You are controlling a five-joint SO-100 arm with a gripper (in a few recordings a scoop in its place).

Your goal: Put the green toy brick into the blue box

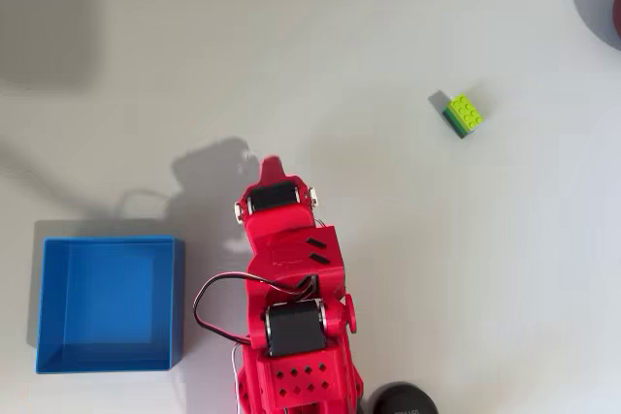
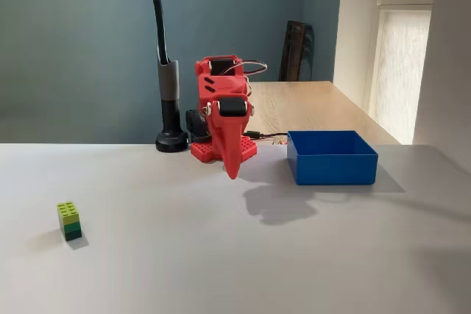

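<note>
Brick [image 1: 464, 114] is seen resting on the white table [image 1: 408, 269], well apart from the box [image 1: 109, 304] and on the far side of the arm [image 1: 289, 288] from it in the overhead view. In that view the brick lies up and to the right of the box; in the fixed view the brick [image 2: 69, 220] stands far to the left of the box [image 2: 331, 157] and nearer the camera. Lime-green studs are shown on its top, with a darker green layer beneath. Nothing is seen inside the box, whose blue floor is bare. The red arm is folded low beside the box, and its gripper [image 1: 273, 164] is pointed away from the base in the overhead view. In the fixed view the gripper [image 2: 232, 173] is hung tip-down above the table, just left of the box, with a shadow cast on the table below it. The fingers are pressed together into a single point, and nothing is held between them. A black lamp post [image 2: 168, 101] is stood behind the arm, further from the box than the arm's base.
</note>
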